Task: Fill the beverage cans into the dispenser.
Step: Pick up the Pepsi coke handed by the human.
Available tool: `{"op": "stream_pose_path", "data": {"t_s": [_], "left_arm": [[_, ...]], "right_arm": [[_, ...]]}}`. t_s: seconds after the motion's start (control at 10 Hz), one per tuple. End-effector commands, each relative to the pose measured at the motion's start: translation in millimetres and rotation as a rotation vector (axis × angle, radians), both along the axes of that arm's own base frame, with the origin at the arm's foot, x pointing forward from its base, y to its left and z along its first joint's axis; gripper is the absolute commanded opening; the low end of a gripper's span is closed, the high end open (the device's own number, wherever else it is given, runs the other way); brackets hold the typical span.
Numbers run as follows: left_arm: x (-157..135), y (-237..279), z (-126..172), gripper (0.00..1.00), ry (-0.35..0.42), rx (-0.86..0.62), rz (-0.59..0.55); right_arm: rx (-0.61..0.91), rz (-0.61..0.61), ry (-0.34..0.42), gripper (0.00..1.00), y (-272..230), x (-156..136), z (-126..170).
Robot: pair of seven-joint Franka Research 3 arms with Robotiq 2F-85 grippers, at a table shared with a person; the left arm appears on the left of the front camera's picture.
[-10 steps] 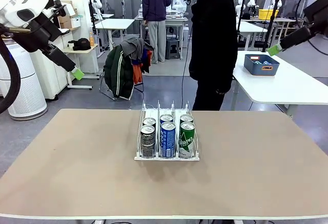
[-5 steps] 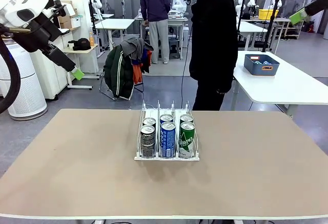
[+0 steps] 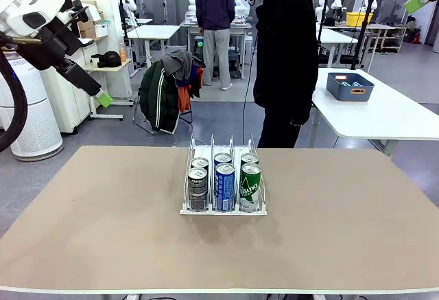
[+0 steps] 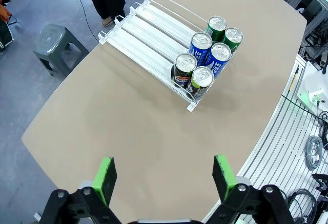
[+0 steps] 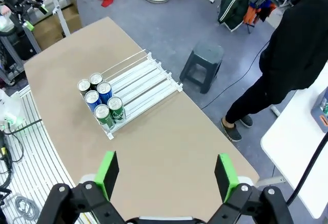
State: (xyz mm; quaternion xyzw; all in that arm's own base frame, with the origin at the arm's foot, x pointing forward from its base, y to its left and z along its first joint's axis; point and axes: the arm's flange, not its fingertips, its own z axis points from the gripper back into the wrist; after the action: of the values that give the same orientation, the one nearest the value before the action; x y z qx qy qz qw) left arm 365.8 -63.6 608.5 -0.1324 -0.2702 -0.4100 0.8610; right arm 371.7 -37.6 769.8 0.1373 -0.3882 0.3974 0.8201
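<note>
The dispenser point(image 3: 223, 209) stands in the middle of the tan table. It holds several beverage cans point(image 3: 224, 185) at its front end: two black and silver in the left lane, two blue in the middle lane, two green in the right lane. My left gripper point(image 3: 103, 98) hangs open, high over the table's far left corner. From its wrist camera I look down between its pads point(image 4: 164, 175) at the dispenser point(image 4: 148, 34) and the cans point(image 4: 207, 55). My right gripper point(image 3: 417, 2) is open at the top right, high and well to the right of the dispenser point(image 5: 143, 80) and cans point(image 5: 100, 101), with nothing between its pads point(image 5: 167, 174).
A person in black point(image 3: 285, 53) stands at the table's far edge, behind the dispenser. A white side table with a blue tub point(image 3: 350, 86) is at the right. A chair draped with jackets point(image 3: 168, 90) and a grey stool point(image 5: 205, 62) stand beyond the far edge.
My right arm has risen up and to the right, toward the picture's top corner. The left arm, the cans and the dispenser have stayed still.
</note>
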Motion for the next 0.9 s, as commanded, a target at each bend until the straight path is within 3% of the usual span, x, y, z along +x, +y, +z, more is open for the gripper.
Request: {"op": "stream_pose_path", "data": {"t_s": [0.0,0.2,0.5,0.8], "left_arm": [[0,1,-2,1.00,0.008,-0.013,-0.002],[0,0,0,1.00,0.000,0.000,0.000],[-1,10,61,1.00,0.002,-0.081,0.000],[-1,21,102,1.00,-0.059,-0.178,0.007]], "right_arm": [[-0.008,0.002,-0.003,1.00,0,0,1],[-0.008,0.002,-0.003,1.00,0,0,1],[-0.008,0.002,-0.003,1.00,0,0,1],[-0.008,0.002,-0.003,1.00,0,0,1]]}}
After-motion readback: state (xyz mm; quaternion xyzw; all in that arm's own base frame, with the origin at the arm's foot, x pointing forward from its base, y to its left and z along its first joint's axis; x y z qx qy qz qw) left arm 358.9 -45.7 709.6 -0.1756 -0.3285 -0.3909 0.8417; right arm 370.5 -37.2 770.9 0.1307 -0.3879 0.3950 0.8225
